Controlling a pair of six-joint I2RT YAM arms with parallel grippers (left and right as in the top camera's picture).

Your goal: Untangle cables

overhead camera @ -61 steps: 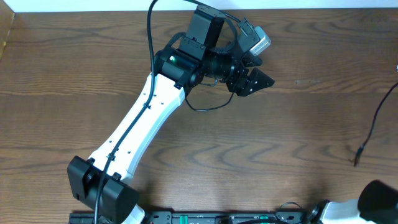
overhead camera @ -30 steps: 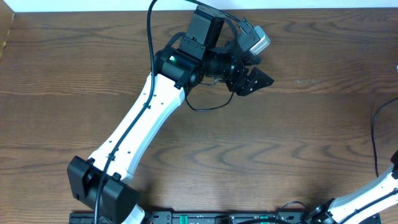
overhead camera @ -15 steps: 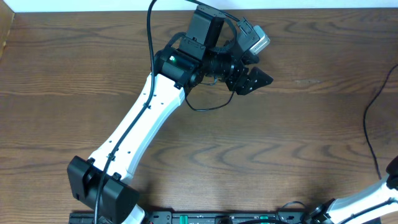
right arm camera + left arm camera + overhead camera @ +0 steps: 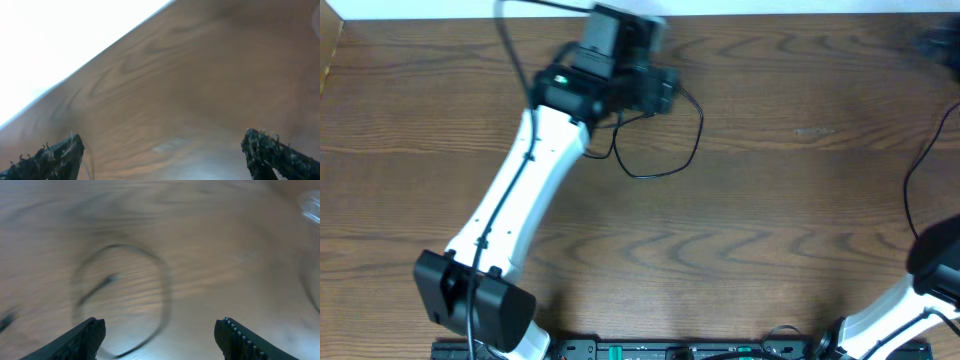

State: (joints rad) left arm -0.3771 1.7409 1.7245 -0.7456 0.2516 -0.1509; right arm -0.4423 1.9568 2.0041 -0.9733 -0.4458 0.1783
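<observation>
Dark wood-grain tabletop is shown bearing a thin black cord, curled in a loop (just beside the left arm); left gripper and right gripper are spread apart, empty.

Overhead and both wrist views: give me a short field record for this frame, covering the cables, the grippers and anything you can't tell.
black cable: loose loop lying flat on the table, upper middle
white cable: not made out in any view
left gripper: open, empty, the loop in its camera's view, untouched
right gripper: open, empty, over bare wood near the table edge
dark cord at right edge: thin, curved; which cord it is cannot be told
image quality: both wrist views blurred
</observation>
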